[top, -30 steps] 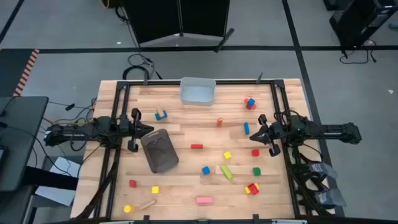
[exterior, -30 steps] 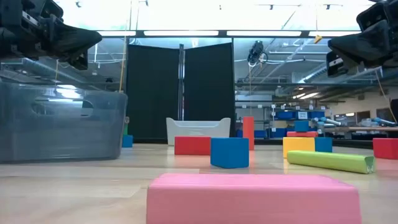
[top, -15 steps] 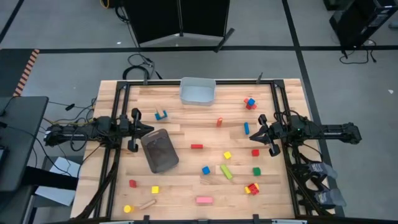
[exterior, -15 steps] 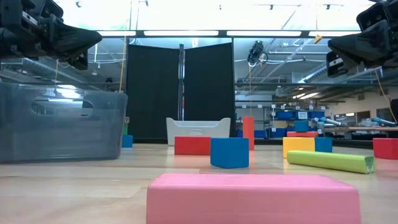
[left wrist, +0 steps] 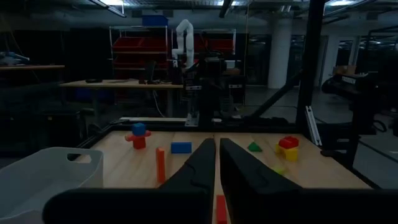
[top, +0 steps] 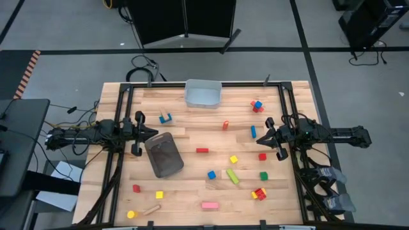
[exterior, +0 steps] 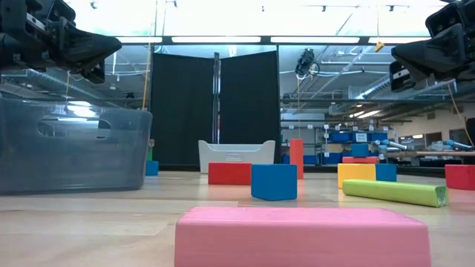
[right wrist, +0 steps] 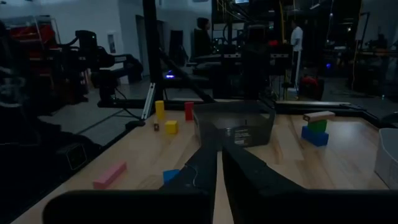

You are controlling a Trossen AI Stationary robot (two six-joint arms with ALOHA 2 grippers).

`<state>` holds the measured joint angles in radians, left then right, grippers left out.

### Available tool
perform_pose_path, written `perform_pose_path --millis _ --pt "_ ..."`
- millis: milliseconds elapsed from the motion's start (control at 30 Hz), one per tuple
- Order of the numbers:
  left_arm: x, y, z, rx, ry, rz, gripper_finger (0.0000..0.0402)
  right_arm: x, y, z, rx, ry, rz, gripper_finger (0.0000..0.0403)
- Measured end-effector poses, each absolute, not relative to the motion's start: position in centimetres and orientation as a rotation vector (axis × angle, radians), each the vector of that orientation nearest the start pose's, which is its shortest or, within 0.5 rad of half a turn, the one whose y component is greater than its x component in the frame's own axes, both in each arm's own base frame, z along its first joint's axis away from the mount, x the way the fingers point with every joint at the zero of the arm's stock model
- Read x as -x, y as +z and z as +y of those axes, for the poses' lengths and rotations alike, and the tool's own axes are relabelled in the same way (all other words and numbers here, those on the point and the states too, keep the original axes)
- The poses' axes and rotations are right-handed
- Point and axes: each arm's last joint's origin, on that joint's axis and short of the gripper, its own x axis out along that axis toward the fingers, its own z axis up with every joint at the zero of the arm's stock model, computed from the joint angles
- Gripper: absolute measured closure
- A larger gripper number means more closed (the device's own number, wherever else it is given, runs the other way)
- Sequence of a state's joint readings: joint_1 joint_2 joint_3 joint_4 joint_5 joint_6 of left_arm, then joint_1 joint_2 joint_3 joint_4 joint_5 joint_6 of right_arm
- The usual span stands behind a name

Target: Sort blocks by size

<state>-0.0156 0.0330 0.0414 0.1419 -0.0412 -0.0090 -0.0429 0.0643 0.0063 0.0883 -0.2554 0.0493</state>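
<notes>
Both sets of jaws closed, fingers nearly touching, nothing held. Left gripper (top: 155, 133) hovers at the table's left edge beside the dark grey tray (top: 165, 155); right gripper (top: 264, 136) waits at the right edge. Blocks (top: 233, 177) lie scattered loose over the tabletop, none in the tray or the light bin (top: 203, 94), so sorting looks unstarted.

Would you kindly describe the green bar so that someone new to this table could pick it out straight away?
Start from the dark grey tray lying left of centre on the wooden table in the high view. Go right, past the small blue cube, to the green bar, which lies slanted just below a yellow cube. It is the only long green block; the other green block, farther right, is a small cube.
</notes>
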Motion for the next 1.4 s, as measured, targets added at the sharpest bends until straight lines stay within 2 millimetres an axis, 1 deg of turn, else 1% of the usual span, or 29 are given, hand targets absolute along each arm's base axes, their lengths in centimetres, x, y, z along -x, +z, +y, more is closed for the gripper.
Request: perform_pose_path --millis 67,133,167,233,300,367,400,433,533,600,733,800,867,1000,1100,1133,1200,1233,1300,1400 --pt "-9.6 19.2 0.0 0.022 0.024 -0.189 0.0369 -10.1 17.0 0.3 -0.031 0.213 -0.035 0.0364" --pt "-9.4 19.8 0.0 0.066 0.018 -0.246 0.0369 -10.0 17.5 0.3 -0.023 0.214 -0.090 0.0364" --pt "-9.3 20.1 0.0 0.101 0.012 -0.282 0.0369 -10.0 17.9 0.3 -0.048 0.217 -0.129 0.0364" --pt "-9.1 20.9 0.0 0.196 -0.009 -0.367 0.0369 -9.8 19.1 0.3 -0.072 0.217 -0.245 0.0364" --pt "-8.8 21.6 0.0 0.281 -0.032 -0.443 0.0369 -9.2 20.7 0.2 -0.104 0.182 -0.428 0.0364" --pt "-8.6 21.9 0.0 0.332 -0.048 -0.486 0.0369 -8.4 22.2 -0.1 -0.198 0.107 -0.600 0.0364" --pt "-8.6 22.0 0.0 0.336 -0.050 -0.497 0.0369 -8.2 22.6 -0.3 -0.254 0.069 -0.634 0.0364" --pt "-8.6 22.0 0.0 0.341 -0.050 -0.496 0.0369 -8.2 23.0 -0.4 -0.281 0.038 -0.624 0.0364" --pt "-9.3 21.6 0.1 0.388 -0.021 -0.445 0.0369 -9.0 23.4 -0.6 -0.314 0.005 -0.410 0.0364" --pt "-9.9 21.2 0.2 0.447 0.019 -0.397 0.0369 -9.9 23.1 -0.7 -0.368 -0.017 -0.268 0.0364" --pt "-11.2 20.5 0.5 0.567 0.146 -0.344 0.0369 -11.8 23.4 -0.9 -0.426 -0.043 -0.164 0.0364" --pt "-11.8 21.0 0.7 0.589 0.200 -0.358 0.0369 -12.7 23.4 -1.0 -0.448 -0.076 -0.112 0.0364" --pt "-12.5 22.2 0.7 0.530 0.217 -0.378 0.0369 -13.6 23.3 -1.1 -0.433 -0.092 -0.067 0.0364" --pt "-14.3 25.9 0.5 0.379 0.177 -0.373 0.0369 -15.1 23.4 -1.1 -0.425 -0.068 -0.040 0.0364" --pt "-15.9 28.6 0.3 0.267 0.133 -0.306 0.0369 -16.0 23.4 -0.9 -0.415 0.027 -0.014 0.0364" --pt "-16.4 29.4 0.2 0.224 0.127 -0.275 0.0369 -16.3 23.7 -0.8 -0.392 0.059 -0.008 0.0364" --pt "-17.3 30.8 0.2 0.159 0.140 -0.197 0.0369 -16.8 24.2 -0.8 -0.398 0.060 0.048 0.0365" --pt "-17.7 31.4 0.3 0.149 0.164 -0.151 0.0369 -16.9 24.2 -0.9 -0.421 0.022 0.110 0.0365" --pt "-18.3 32.4 0.4 0.141 0.231 -0.076 0.0368 -17.1 24.0 -0.9 -0.440 -0.115 0.279 0.0366" --pt "-18.3 33.4 0.6 0.129 0.284 -0.001 0.0364 -16.7 24.0 -0.7 -0.420 -0.337 0.531 0.0364"
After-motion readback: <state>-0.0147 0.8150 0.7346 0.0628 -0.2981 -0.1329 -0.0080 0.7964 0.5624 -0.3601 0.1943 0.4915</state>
